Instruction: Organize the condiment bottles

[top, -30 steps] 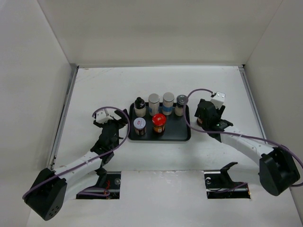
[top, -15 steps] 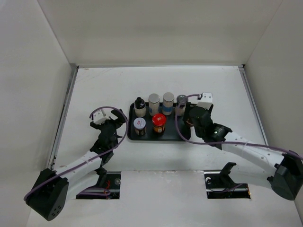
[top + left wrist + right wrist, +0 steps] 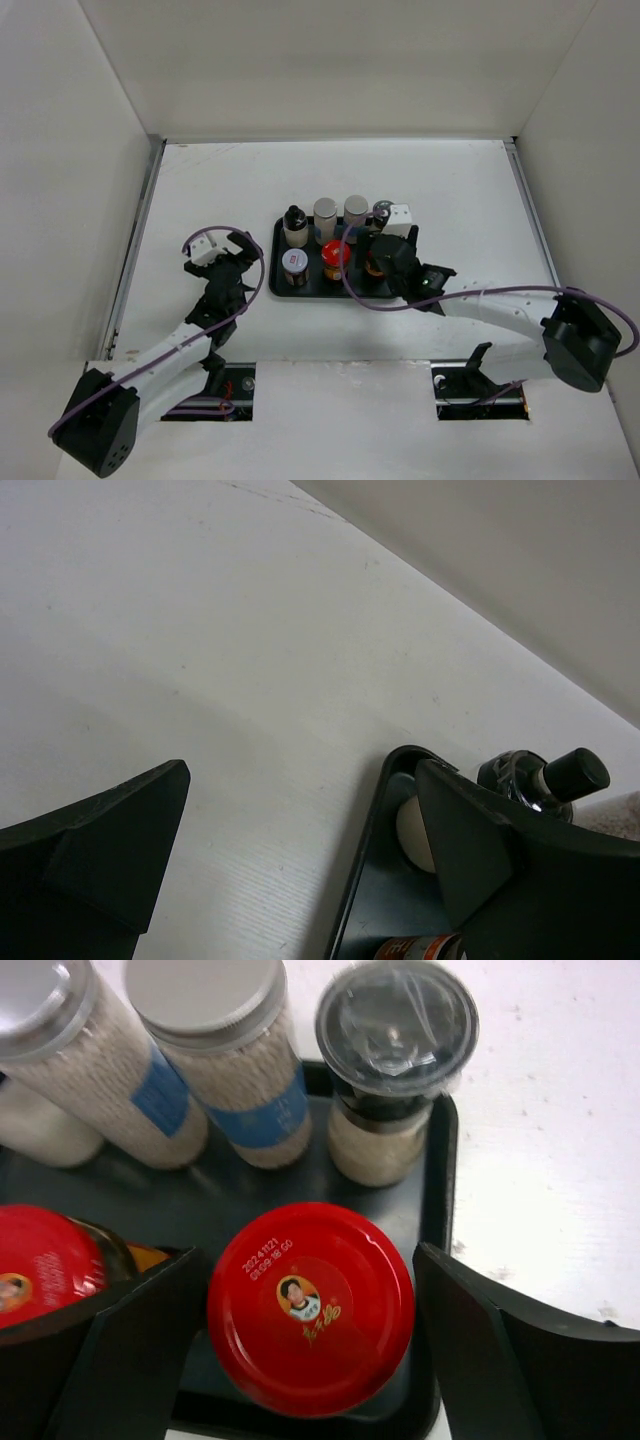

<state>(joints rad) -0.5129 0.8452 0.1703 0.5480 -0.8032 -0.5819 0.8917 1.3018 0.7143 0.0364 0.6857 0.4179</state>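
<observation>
The black tray (image 3: 392,286) holds a back row: the black-capped bottle (image 3: 293,224), two white cylinders with blue labels (image 3: 325,215) (image 3: 355,211) and the silver-lidded jar (image 3: 382,211). In front stand the white-lidded jar (image 3: 295,268) and a red-lidded jar (image 3: 335,257). My right gripper (image 3: 377,260) is over the tray's front right. In the right wrist view it (image 3: 310,1310) is opening to release the second red-lidded jar (image 3: 310,1305), a finger on each side of the lid. My left gripper (image 3: 232,262) is open and empty just left of the tray (image 3: 365,880).
White walls enclose the table on three sides. Purple cables loop over both arms. The right wrist's white camera block (image 3: 400,218) hangs in front of the silver-lidded jar. Two cut-outs with hardware lie at the near edge.
My right arm has swung left from beside the tray's right edge to over its front right part, carrying the red-lidded jar. My left gripper has drifted slightly left.
</observation>
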